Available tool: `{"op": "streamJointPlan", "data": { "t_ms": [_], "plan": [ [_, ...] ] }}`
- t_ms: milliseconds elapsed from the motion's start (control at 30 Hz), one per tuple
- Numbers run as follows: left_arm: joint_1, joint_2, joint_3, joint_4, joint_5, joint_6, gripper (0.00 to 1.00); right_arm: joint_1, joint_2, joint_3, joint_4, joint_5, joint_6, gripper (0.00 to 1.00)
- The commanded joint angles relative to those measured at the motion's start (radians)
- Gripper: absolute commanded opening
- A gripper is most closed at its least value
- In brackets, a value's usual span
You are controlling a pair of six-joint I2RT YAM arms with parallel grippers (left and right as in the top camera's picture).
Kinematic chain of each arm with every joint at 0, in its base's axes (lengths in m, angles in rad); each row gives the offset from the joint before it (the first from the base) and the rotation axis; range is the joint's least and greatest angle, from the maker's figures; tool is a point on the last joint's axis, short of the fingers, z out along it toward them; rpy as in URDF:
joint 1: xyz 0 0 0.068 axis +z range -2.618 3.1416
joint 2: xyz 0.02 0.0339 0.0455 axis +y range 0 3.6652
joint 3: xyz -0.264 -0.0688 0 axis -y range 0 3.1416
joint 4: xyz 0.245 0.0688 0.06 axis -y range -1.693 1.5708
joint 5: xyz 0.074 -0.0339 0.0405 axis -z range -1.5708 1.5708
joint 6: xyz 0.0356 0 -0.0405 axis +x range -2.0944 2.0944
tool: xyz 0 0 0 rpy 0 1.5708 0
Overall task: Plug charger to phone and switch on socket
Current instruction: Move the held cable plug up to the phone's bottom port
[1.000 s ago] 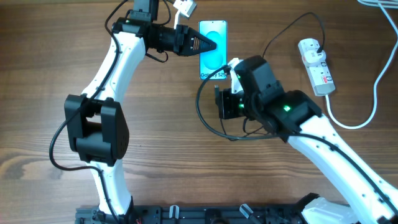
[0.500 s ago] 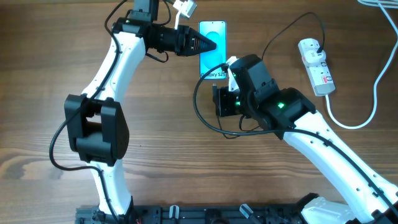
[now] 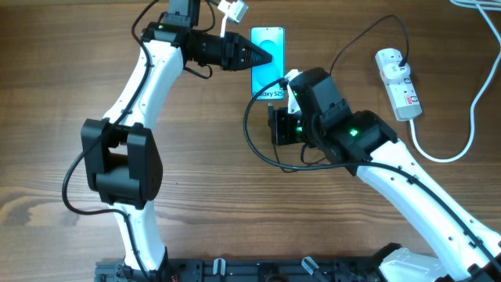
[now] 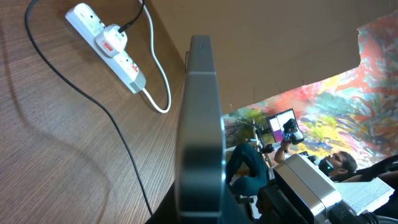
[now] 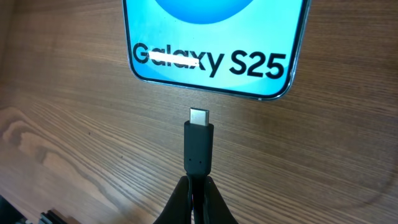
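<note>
The phone (image 3: 268,48) is held up above the wooden table with its teal screen up, the "Galaxy S25" end toward me. My left gripper (image 3: 262,56) is shut on its left edge; in the left wrist view the phone (image 4: 200,124) shows edge-on between the jaws. My right gripper (image 5: 198,186) is shut on the charger plug (image 5: 199,146). The metal tip points at the middle of the phone's bottom edge (image 5: 211,43), a small gap away. In the overhead view the plug shows at my right gripper's fingertips. The black charger cable (image 3: 356,37) runs to the white socket strip (image 3: 398,82).
The socket strip's thick white cord (image 3: 462,149) curves off to the right edge. Slack charger cable (image 3: 252,145) loops left of my right wrist. The left wrist view shows the strip (image 4: 106,40) and the cable (image 4: 93,99) on the table.
My right gripper has moved a little up and left with the plug, closer to the phone's bottom edge. The left arm and phone have stayed still.
</note>
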Motion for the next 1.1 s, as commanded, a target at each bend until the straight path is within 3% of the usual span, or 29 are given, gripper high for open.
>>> {"op": "streamJointPlan", "data": {
  "t_ms": [0,1067],
  "plan": [
    [-0.008,-0.035,0.0,0.002,0.05,-0.01,0.04,0.006,0.001,0.009,0.005,0.025,0.007,0.04],
    [-0.01,-0.035,0.0,0.0,0.064,-0.039,0.04,0.01,0.002,0.009,0.004,0.036,0.009,0.04]
  ]
}}
